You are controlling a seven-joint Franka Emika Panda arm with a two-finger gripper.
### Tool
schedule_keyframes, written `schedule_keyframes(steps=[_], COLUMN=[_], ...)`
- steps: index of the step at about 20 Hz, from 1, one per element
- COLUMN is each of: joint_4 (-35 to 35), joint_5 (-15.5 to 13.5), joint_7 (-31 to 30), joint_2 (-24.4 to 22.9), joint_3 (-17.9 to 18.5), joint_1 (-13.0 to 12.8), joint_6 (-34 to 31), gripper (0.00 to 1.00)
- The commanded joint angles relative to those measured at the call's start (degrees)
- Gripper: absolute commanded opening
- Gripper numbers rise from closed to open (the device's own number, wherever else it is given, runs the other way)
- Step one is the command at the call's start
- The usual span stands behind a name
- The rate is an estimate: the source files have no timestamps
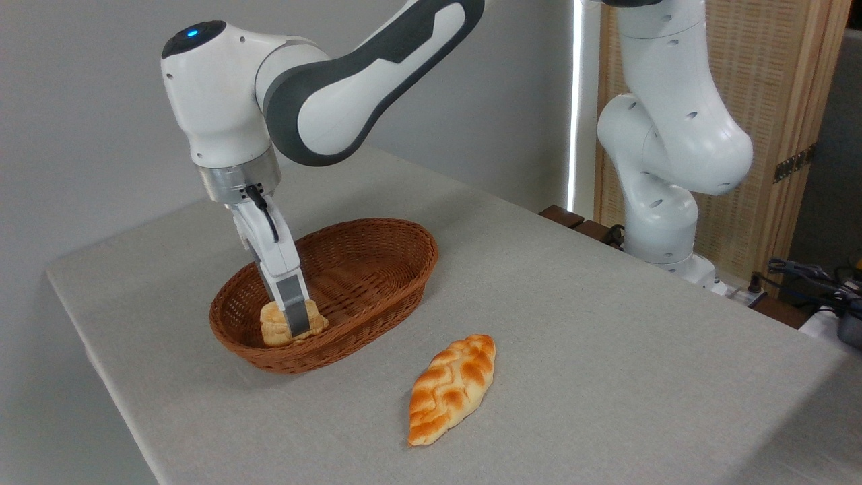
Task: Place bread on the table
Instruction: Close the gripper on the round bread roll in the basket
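So we're looking at the table (572,323) first, a big grey cloth-covered top that fills most of the frame. The robot arm (350,74) swings in from the upper middle and drops down toward the left side. Next size down, the brown wicker basket (397,252) sits left of centre, and a braided loaf (452,389) lies on the cloth just below and to the right of it, well clear of the basket.

Then the bun (276,327), our target, is sitting in the near-left end of the basket, up against the wall. The gripper (296,327) is right down on it. We only see one grey finger (295,310) across its front and the other is hidden behind, so honestly we can't tell if it's clamped on yet or just straddling.

On handling, we'd guess the bun is light and squishy with a wrinkly side, so it should give under pressure and not slip much. Best bet is pinching across the sides around mid-height, gently, then lifting straight up to clear the rim.
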Motion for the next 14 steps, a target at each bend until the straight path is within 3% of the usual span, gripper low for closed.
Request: schedule_keyframes(steps=[1,3,4,14], joint_4=[0.47,0.47,0.47,0.47], joint_5=[2.85,2.94,2.94,2.77], joint_7=[-0.41,-0.24,-0.23,-0.93], joint_2=[0.61,0.70,0.70,0.35], joint_3=[-0.36,-0.36,-0.36,-0.89], joint_1=[0.12,0.04,0.12,0.12], joint_6=[1.72,1.72,1.72,0.93], gripper=[0.76,0.55,0.52,0.51])
